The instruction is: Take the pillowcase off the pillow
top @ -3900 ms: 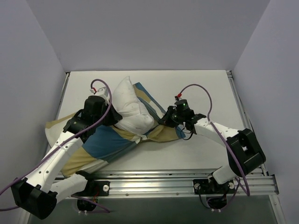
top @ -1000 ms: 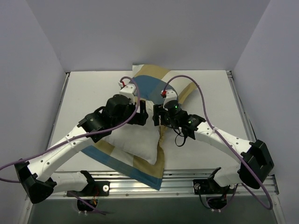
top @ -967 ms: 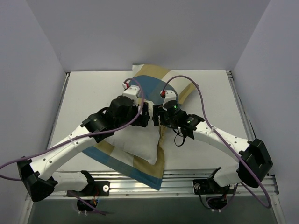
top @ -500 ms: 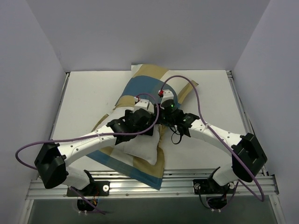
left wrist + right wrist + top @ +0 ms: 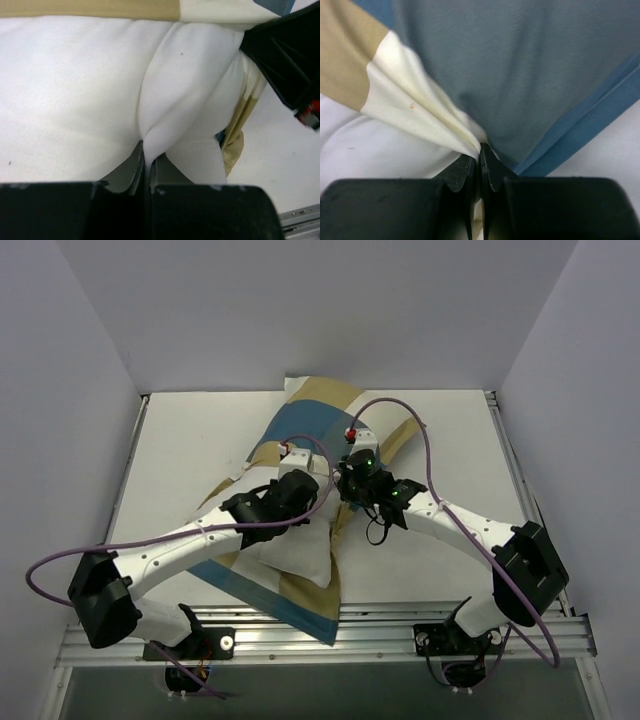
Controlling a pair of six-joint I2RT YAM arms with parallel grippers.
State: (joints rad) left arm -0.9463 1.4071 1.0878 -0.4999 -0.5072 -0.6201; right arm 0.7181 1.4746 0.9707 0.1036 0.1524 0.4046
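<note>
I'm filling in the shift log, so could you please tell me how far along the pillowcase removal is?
Partly done: the near end of the pillow lies bare outside the pillowcase. In hand: the left gripper is shut on a pinch of pillow, and the right gripper is shut on a fold of pillowcase. Left: pulling them apart, since checked fabric seems to cover the pillow's far end.

Counted 1 pillow (image 5: 295, 552), 1 pillowcase (image 5: 302, 425) and 1 tabletop (image 5: 190, 435). There were 2 arms: left arm (image 5: 170, 550), right arm (image 5: 455, 522). 2 tools: left tool (image 5: 146, 162), right tool (image 5: 480, 152). 2 purple cables (image 5: 398, 403), one per arm.
</note>
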